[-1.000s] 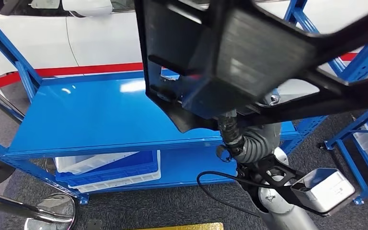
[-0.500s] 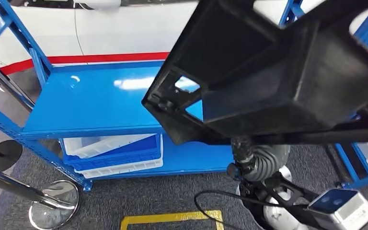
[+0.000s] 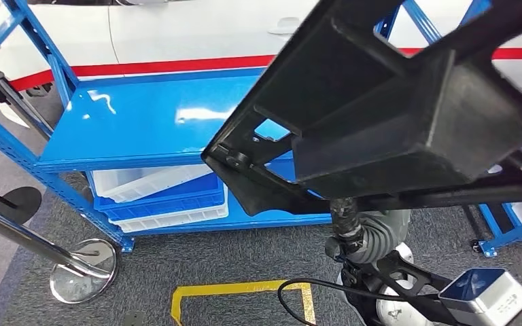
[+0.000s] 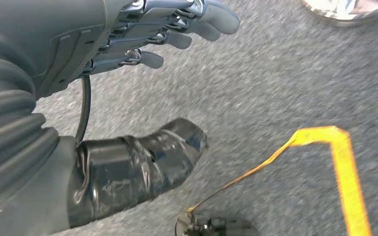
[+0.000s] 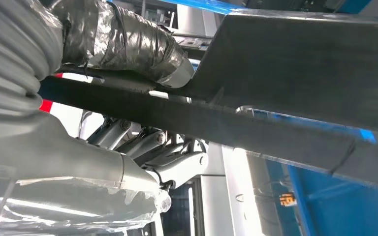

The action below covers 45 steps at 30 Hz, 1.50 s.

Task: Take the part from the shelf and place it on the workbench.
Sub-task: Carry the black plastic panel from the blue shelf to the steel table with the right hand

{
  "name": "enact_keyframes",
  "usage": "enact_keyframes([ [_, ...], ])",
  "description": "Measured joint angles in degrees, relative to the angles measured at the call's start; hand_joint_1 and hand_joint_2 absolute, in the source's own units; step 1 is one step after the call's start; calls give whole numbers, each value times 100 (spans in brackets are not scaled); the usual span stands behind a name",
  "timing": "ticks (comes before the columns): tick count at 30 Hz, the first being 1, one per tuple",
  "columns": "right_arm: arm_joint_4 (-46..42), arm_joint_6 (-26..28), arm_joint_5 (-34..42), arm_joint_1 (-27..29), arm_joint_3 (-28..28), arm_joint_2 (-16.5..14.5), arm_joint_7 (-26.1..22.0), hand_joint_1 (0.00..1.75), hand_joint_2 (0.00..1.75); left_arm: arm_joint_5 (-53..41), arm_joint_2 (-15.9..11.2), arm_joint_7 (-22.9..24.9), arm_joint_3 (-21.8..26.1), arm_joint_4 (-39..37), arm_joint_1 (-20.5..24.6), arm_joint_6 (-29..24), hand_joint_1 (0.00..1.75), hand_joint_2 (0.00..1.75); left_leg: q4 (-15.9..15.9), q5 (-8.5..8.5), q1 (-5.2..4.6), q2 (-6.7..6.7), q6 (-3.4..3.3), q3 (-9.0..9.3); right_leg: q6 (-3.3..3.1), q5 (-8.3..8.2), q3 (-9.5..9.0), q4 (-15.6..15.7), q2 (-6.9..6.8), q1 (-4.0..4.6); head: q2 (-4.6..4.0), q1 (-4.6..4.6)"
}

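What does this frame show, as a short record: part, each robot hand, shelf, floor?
part: large black plastic part, lifted clear of the shelf, close to the head camera
right robot hand: grips a bar of the part, thumb on one side, fingers on the other
left robot hand: empty, fingers apart, hanging over grey carpet
shelf: blue rack, top level bare, blue and white bins below
floor: yellow tape, stanchion base
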State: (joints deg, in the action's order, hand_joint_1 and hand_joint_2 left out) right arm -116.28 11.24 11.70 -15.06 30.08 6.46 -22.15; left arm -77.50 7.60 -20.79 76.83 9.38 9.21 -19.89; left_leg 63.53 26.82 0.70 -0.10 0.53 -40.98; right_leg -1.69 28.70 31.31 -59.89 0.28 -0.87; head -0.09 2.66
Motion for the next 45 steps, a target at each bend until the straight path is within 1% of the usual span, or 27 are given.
enact_keyframes([
  [2, 0, -1, 4, 10, 0, -7, 0, 175, 175, -1, 0, 18, 0, 0, -3, 9, 0, 175, 686, 546, 4, 2, 26, -170, -38, -139, 159, -6, -8, 23, 0, 22],
  [3, 2, -1, 18, 19, 0, -9, 1, 175, 175, -1, -1, 31, 0, 0, 0, 4, 0, 175, 988, 640, 3, 3, 26, -196, -44, -209, 247, -11, -14, 42, 0, 23],
  [5, 14, -6, 89, 32, 0, -9, 1, 175, 175, 0, 0, 72, 0, 0, 2, -38, 0, 175, 1138, 472, -8, 1, -19, -22, -51, -346, 440, -18, -21, 80, 0, 23],
  [7, 31, -27, 213, 36, 0, -10, -14, 175, 175, 2, 0, 107, 0, 0, 8, -110, 0, 175, 539, 261, -59, -2, -125, 531, -44, -476, 602, -20, -19, 102, 0, 22],
  [9, 43, -59, 314, 37, -1, -12, -49, 175, 175, 7, -1, 117, 0, 0, 29, -166, 0, 175, -294, 337, -130, -3, -216, 1120, -5, -590, 679, -6, -29, 99, 0, 20],
  [11, 57, -86, 354, 36, -1, -17, -69, 175, 175, 15, 1, 114, 1, 0, 47, -179, 0, 175, -661, 380, -186, -6, -258, 1308, 58, -703, 683, 43, -50, 67, 0, 45],
  [13, 73, -59, 314, 37, 0, -22, -66, 175, 175, 20, 3, 106, 3, -1, 52, -145, 0, 175, -758, 220, -174, 12, -310, 1269, 107, -715, 704, 59, -49, 44, 0, 66],
  [14, 78, -10, 273, 38, 0, -25, -67, 175, 175, 20, 3, 108, 4, -1, 54, -125, 0, 175, -816, 134, -160, 28, -346, 1240, 126, -575, 748, -27, -43, 45, 0, 57],
  [17, 87, 138, 203, 42, 0, -28, -97, 175, 175, 19, 7, 139, 7, -2, 55, -107, 0, 175, -848, -98, -136, 58, -399, 1020, 188, 245, 968, -884, -33, 24, 0, 31],
  [18, 92, 162, 204, 43, 0, -28, -109, 175, 175, 20, 9, 133, 8, -2, 53, -114, 0, 175, -831, -164, -131, 59, -389, 919, 216, 385, 1013, -1223, -33, 8, 0, 29],
  [19, 99, 183, 206, 42, 0, -28, -119, 175, 175, 22, 10, 107, 9, -2, 52, -127, 0, 175, -805, -228, -122, 60, -374, 812, 246, 368, 1000, -1444, -35, -10, 0, 30],
  [20, 105, 207, 205, 41, 0, -30, -130, 175, 175, 25, 17, 70, 10, -3, 52, -144, 0, 175, -767, -287, -108, 61, -352, 695, 277, 235, 914, -1506, -35, -30, 0, 30],
  [22, 113, 280, 178, 34, 0, -36, -144, 175, 175, 31, 28, 3, 19, -4, 53, -162, 0, 175, -642, -378, -75, 58, -287, 450, 337, -30, 466, -1086, -37, -78, 0, 27],
  [23, 114, 317, 155, 26, 0, -43, -142, 175, 175, 36, 29, -12, 23, -4, 53, -157, 0, 175, -562, -401, -66, 52, -252, 340, 359, 2, 172, -706, -37, -84, 0, 24],
  [25, 114, 390, 106, 22, 0, -61, -130, 175, 175, 63, 14, -26, 33, -4, 47, -130, 0, 175, -422, -429, -66, 37, -181, 218, 302, 226, -193, -158, -19, -63, 0, 31],
  [27, 115, 418, 81, 24, 0, -80, -122, 175, 175, 87, 0, -33, 40, -4, 43, -111, 0, 175, -380, -480, -51, 27, -105, 192, 171, 275, -200, -57, -5, -30, 0, 39],
  [29, 115, 419, 76, 19, 0, -101, -120, 175, 175, 104, -8, -34, 45, -4, 43, -104, 0, 175, -278, -356, -18, 22, -34, 124, 66, 190, -136, -49, -23, -31, 0, 49],
  [30, 115, 421, 76, 18, 0, -115, -122, 175, 175, 112, -11, -34, 48, -4, 42, -103, 0, 175, -99, -162, -6, 23, -5, 49, 22, 137, -88, -45, -37, -35, 0, 60],
  [32, 117, 436, 79, 25, 0, -143, -128, 175, 175, 113, -17, -22, 61, -4, 41, -91, 0, 175, 536, 333, 2, 24, 39, -157, -24, 47, 21, -49, -68, -22, 0, 82],
  [33, 121, 448, 81, 35, 0, -150, -130, 175, 175, 104, -22, -4, 72, -4, 40, -80, 0, 175, 875, 485, 2, 24, 51, -247, -32, 9, 75, -52, -91, -10, 0, 85],
  [34, 127, 460, 84, 49, 0, -153, -131, 175, 175, 93, -26, 22, 83, -4, 36, -67, 0, 175, 1086, 521, 2, 24, 54, -272, -33, -24, 117, -55, -116, 3, 0, 85],
  [35, 133, 470, 86, 65, 0, -154, -132, 175, 175, 80, -27, 54, 92, -4, 31, -55, 0, 175, 1107, 463, 2, 26, 46, -201, -29, -52, 152, -59, -149, 15, 0, 85],
  [36, 138, 479, 87, 78, 0, -154, -133, 175, 175, 67, -28, 85, 97, -4, 27, -43, 0, 175, 901, 338, -1, 36, 26, -19, -23, -72, 173, -61, -184, 24, 0, 84],
  [38, 142, 487, 90, 96, 0, -155, -137, 175, 175, 38, -28, 142, 104, -4, 28, -25, 0, 175, 108, 142, -41, 171, -44, 524, -2, -96, 189, -61, -270, 38, 0, 83],
  [40, 146, 484, 101, 111, 0, -155, -141, 175, 175, 20, -28, 181, 115, -4, 40, -14, 0, 175, -405, 84, -120, 303, -130, 829, 40, -119, 181, -42, -363, 40, 0, 87],
  [43, 161, 467, 130, 132, 0, -154, -151, 175, 175, 19, -38, 202, 134, -4, 38, -4, 0, 175, -567, 17, -155, 228, -229, 855, 128, -141, 152, 2, -459, 28, 0, 114],
  [45, 168, 458, 151, 138, 0, -154, -161, 175, 175, 19, -43, 204, 139, -4, 35, 2, 0, 175, -700, -75, -121, 150, -297, 892, 167, 24, 238, -202, -326, 28, 0, 97],
])
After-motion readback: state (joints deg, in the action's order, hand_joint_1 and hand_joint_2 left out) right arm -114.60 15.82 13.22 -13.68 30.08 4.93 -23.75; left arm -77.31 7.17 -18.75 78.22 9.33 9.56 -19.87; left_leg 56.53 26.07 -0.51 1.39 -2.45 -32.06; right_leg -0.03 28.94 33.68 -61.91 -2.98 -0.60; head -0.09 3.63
